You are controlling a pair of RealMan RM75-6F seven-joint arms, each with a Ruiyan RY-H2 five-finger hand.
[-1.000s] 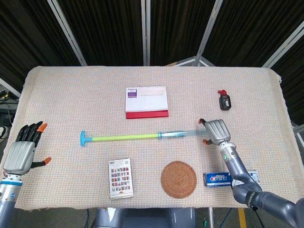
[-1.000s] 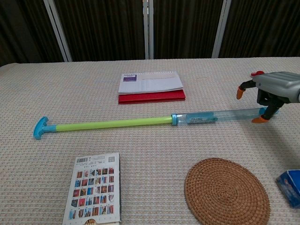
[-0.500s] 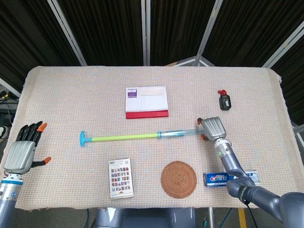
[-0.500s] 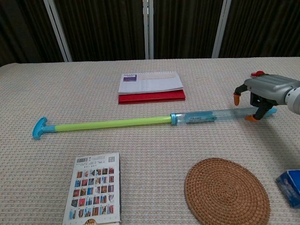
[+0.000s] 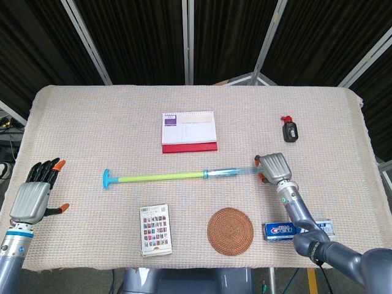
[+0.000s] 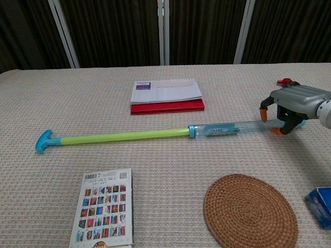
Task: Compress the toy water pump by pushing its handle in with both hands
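Note:
The toy water pump point(image 5: 162, 178) point(image 6: 124, 136) lies across the middle of the table, fully extended. Its blue T-handle point(image 5: 106, 179) point(image 6: 44, 140) is at the left end, then the long green rod, then the clear blue barrel point(image 5: 229, 173) point(image 6: 232, 127) on the right. My right hand point(image 5: 274, 166) point(image 6: 295, 101) covers the barrel's right end, with its orange-tipped fingers point(image 6: 264, 112) curled down on both sides of the tube. My left hand point(image 5: 35, 196) hovers at the table's left edge, fingers apart and holding nothing, well left of the handle.
A white and red desk calendar point(image 5: 188, 130) point(image 6: 165, 95) lies behind the pump. In front are a picture card pack point(image 5: 155, 229) point(image 6: 102, 213), a woven coaster point(image 5: 230, 230) point(image 6: 250, 212) and a blue toothpaste box point(image 5: 288, 229) point(image 6: 320, 205). A small black-and-red object point(image 5: 290, 130) sits far right.
The right hand has lowered onto the barrel's end and its fingers have curled closer round the tube. The left hand has sunk slightly. The pump has not moved.

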